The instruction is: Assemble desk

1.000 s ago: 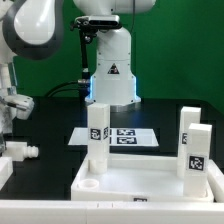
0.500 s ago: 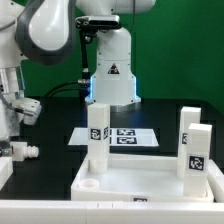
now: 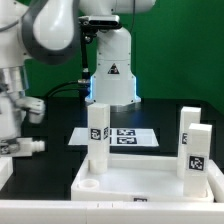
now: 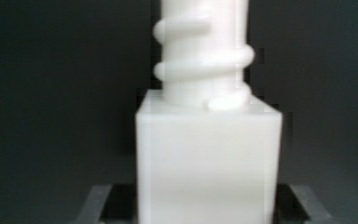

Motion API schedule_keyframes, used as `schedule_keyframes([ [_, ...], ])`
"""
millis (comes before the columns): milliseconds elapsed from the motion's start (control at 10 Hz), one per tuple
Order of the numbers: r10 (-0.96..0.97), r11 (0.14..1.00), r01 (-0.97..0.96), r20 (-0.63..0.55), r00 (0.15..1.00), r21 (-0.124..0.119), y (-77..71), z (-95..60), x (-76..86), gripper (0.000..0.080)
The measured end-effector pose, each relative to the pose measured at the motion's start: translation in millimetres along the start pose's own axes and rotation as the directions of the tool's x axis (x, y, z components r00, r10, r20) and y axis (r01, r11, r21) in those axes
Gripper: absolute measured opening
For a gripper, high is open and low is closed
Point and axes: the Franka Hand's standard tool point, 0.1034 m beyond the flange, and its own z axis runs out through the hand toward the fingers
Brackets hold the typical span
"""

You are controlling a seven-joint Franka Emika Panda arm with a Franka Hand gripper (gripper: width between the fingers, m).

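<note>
The desk tabletop [image 3: 140, 181] lies flat at the front with three white tagged legs standing on it: one [image 3: 97, 137] towards the exterior view's left and two [image 3: 197, 152] [image 3: 189, 120] on its right. A further leg [image 3: 29, 147] lies at the far left, threaded end pointing towards the tabletop. My gripper [image 3: 12, 148] is down over it. In the wrist view this leg [image 4: 206, 140] fills the middle, its screw tip [image 4: 206, 50] pointing away. My gripper [image 4: 206, 206] has its dark fingers [image 4: 108, 206] against both sides of the square block.
The marker board [image 3: 126, 138] lies flat behind the tabletop. The robot base [image 3: 110, 75] stands at the back centre against a green backdrop. The table surface is black.
The arm has swung a little towards the exterior view's right. The jaws have closed in from wide open onto the lying leg, which has shifted a little to the right.
</note>
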Motion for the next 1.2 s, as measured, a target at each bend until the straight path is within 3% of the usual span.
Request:
schedule_keyframes([
  [100,-0.154,0.988,0.153,-0.031,0.988,-0.026,-3.3,-4.0,-16.6,0.0284],
  [200,-0.246,0.969,0.244,-0.042,0.968,-0.045,-2.6,-1.6,-20.6,0.0284],
  [600,-0.482,0.875,0.480,-0.030,0.876,-0.058,0.0,-0.4,-19.3,0.0284],
  [700,-0.568,0.823,0.561,-0.080,0.819,-0.088,-1.3,-2.6,-24.9,0.0284],
  [800,-0.699,0.715,0.687,-0.113,0.706,-0.133,-1.0,-3.8,-36.3,0.0285],
  [900,-0.755,0.656,0.740,-0.114,0.646,-0.152,2.7,-4.3,-37.4,0.0285],
  [1000,-0.755,0.656,0.742,-0.120,0.645,-0.139,-0.3,-10.8,-34.7,0.0285],
  [1100,-0.772,0.636,0.758,-0.121,0.624,-0.144,-3.1,-12.0,-34.8,0.0337],
  [1200,-0.768,0.640,0.754,-0.118,0.629,-0.147,-1.1,-10.0,-34.7,0.0337],
])
